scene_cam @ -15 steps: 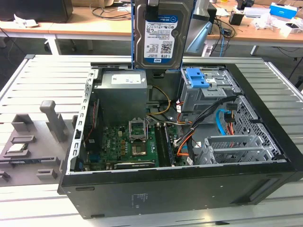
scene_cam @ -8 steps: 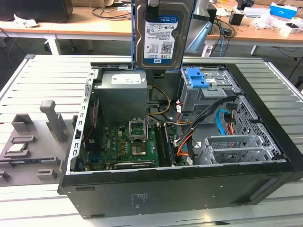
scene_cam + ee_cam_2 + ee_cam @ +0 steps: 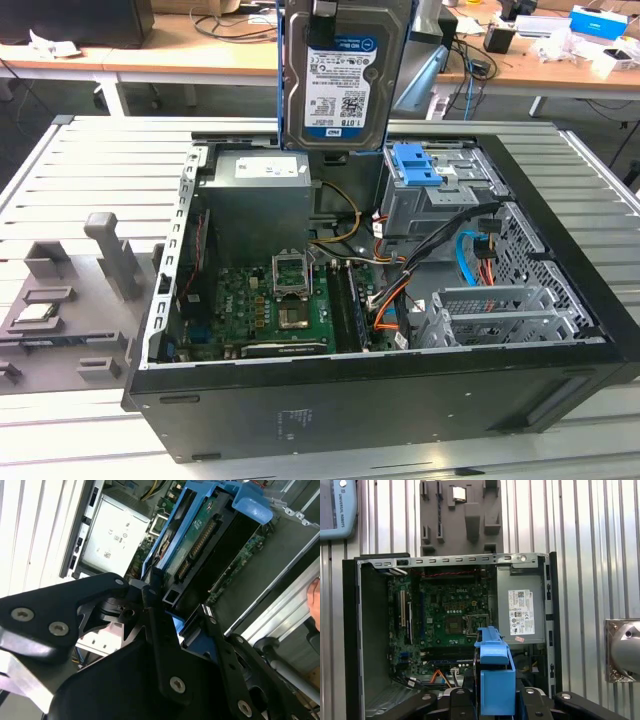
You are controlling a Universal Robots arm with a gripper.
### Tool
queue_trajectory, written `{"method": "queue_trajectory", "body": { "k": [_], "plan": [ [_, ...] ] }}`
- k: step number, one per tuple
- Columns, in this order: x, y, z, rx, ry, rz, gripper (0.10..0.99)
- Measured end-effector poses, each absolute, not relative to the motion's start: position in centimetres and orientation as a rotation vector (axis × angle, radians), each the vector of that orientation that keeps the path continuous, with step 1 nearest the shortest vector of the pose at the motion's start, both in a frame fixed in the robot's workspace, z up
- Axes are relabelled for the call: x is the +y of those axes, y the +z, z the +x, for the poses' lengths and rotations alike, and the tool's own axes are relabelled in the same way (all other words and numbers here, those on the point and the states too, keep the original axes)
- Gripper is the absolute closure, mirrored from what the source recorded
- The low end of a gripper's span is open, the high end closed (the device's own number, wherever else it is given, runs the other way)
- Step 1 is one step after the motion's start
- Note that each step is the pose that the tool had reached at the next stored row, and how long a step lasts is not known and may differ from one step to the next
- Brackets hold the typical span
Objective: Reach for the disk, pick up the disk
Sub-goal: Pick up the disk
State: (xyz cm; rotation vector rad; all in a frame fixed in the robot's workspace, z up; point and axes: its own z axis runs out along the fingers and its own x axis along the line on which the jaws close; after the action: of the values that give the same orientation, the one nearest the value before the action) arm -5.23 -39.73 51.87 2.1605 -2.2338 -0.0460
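Gripper [image 3: 172,605], matte black w/ angular metal links and round screw heads, is clamped tight on rectangular silver-grey metal disk [image 3: 345,72] in its bright blue plastic bracket, pinching bracket from both sides w/ pads flush against plastic in second wrist view. Disk hangs straight down from gripper, upright, label face toward exterior cam: white and blue barcode sticker on smooth metal body, blue frame edging both sides. Second wrist view shows its other face: green circuit board w/ row of connector pins, glossy black side, blue tab sticking out at end farthest from gripper. In first wrist view, bracket end sits btwn the fingers as a smooth moulded blue block. Disk is well clear above black sheet-metal computer case [image 3: 400,410], touching nothing but gripper. Case lies on its side directly below gripper, side panel off. Inside, under gripper: green motherboard [image 3: 265,300] w/ square silver CPU socket, plain grey boxy power supply [image 3: 258,195], perforated grey steel drive cage [image 3: 440,200] w/ blue plastic latch piece [image 3: 415,165] on top, orange and black cables [image 3: 385,300] looping beside it. Case rests on ribbed aluminium slat table [image 3: 100,160]. Well off to side of gripper, toward the exterior view's left, dark grey blocky fixture tray [image 3: 90,330] w/ upright posts holds small flat square silver chip [image 3: 38,312].
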Motion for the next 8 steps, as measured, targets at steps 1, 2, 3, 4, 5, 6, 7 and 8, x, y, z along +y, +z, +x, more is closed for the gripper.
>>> {"method": "queue_trajectory", "body": {
  "k": [1,2,3,4,5,6,7,8],
  "plan": [
    [-39.82,51.87,-5.22,-2.234,-0.046,2.161,0.722],
    [-39.94,51.87,-5.23,-2.234,-0.046,2.160,0.722],
    [-40.04,51.87,-5.23,-2.234,-0.046,2.161,0.722],
    [-40.17,51.87,-5.23,-2.234,-0.046,2.161,0.722],
    [-40.25,51.87,-5.23,-2.234,-0.046,2.161,0.722],
    [-40.35,51.87,-5.22,-2.234,-0.046,2.161,0.722],
    [-40.44,51.87,-5.23,-2.234,-0.046,2.160,0.722],
    [-40.66,51.87,-5.23,-2.234,-0.046,2.161,0.722]
  ]
}}
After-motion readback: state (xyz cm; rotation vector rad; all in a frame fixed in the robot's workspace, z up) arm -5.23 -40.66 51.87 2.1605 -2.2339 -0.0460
